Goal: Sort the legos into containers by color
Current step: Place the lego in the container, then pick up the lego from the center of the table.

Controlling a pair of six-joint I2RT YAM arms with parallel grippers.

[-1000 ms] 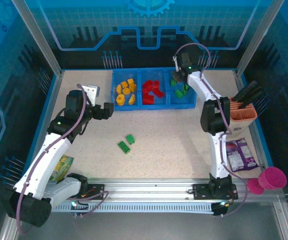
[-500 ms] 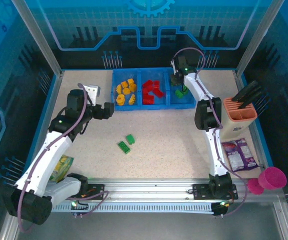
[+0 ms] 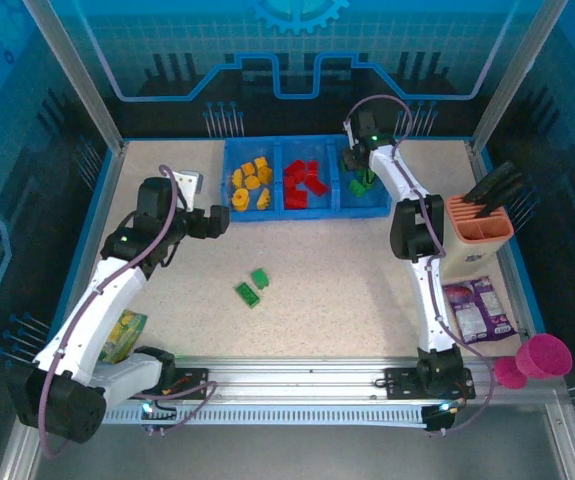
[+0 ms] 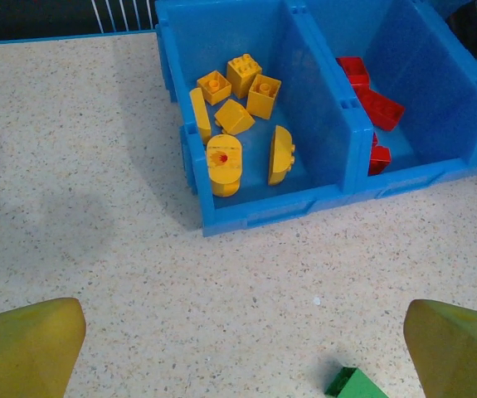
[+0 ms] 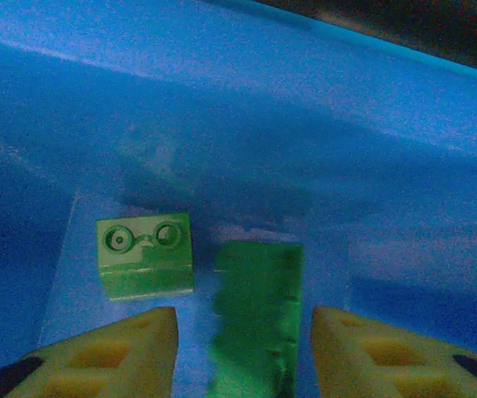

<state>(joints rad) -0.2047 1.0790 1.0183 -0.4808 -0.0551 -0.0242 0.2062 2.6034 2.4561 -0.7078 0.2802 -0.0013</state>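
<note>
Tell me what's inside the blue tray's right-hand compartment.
Small green plastic studded bricks lie inside; the right arm and its tool cover the far part, hiding any others.

The top camera is looking down from above and behind the arms, far enough off to take in the whole table (image 3: 347,270), with the blue tray (image 3: 307,212) lying in the upper middle of its frame. The left wrist camera is looking forward and down across the tabletop from a middling distance. The left gripper (image 4: 242,332) is framing the lower corners, and the tray (image 4: 263,211) is filling the upper right. This view is sharing the yellow bricks (image 3: 250,185) (image 4: 224,162) and red bricks (image 3: 305,182) (image 4: 379,108) with the top view. The right wrist camera is hanging very close inside the tray's (image 5: 304,124) right-hand compartment, pointing down at the green bricks (image 5: 145,253) (image 3: 360,183). The right gripper (image 5: 242,311) is showing along the bottom edge.
</note>
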